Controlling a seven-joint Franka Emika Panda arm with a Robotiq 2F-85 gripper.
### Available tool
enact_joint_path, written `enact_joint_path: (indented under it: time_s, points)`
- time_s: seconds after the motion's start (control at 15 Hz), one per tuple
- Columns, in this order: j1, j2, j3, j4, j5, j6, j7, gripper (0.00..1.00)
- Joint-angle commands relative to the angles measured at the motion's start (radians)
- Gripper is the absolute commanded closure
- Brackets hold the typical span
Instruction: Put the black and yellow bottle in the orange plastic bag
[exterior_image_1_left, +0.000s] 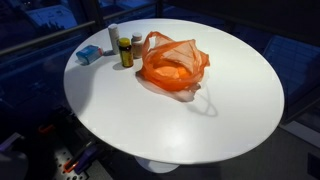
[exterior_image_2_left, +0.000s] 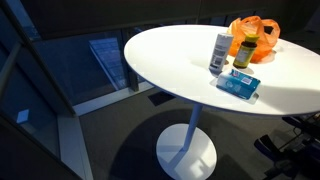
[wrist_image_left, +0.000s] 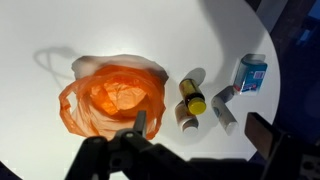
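The black bottle with a yellow cap (exterior_image_1_left: 125, 50) stands upright on the round white table (exterior_image_1_left: 230, 110), just beside the open orange plastic bag (exterior_image_1_left: 172, 65). Both also show in the other exterior view, the bottle (exterior_image_2_left: 245, 52) in front of the bag (exterior_image_2_left: 253, 30). In the wrist view, taken from above, the bottle (wrist_image_left: 190, 97) is to the right of the bag (wrist_image_left: 112, 95). My gripper (wrist_image_left: 200, 130) is open and empty, high above the bottles. It does not show in either exterior view.
A tall white bottle (wrist_image_left: 222, 108) and a smaller white-capped bottle (wrist_image_left: 187, 122) stand close to the black and yellow bottle. A blue box (wrist_image_left: 252, 73) lies near the table's edge (exterior_image_2_left: 238, 84). Dark floor surrounds the table.
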Motion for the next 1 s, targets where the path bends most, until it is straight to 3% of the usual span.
enact_joint_path:
  time_s: [0.0, 0.6, 0.93]
  points:
    - [-0.001, 0.009, 0.051, -0.015, 0.008, 0.026, 0.019, 0.00]
    - [0.018, 0.074, 0.181, -0.128, -0.017, 0.197, 0.109, 0.00]
    - [0.027, 0.128, 0.236, -0.207, -0.016, 0.352, 0.183, 0.00]
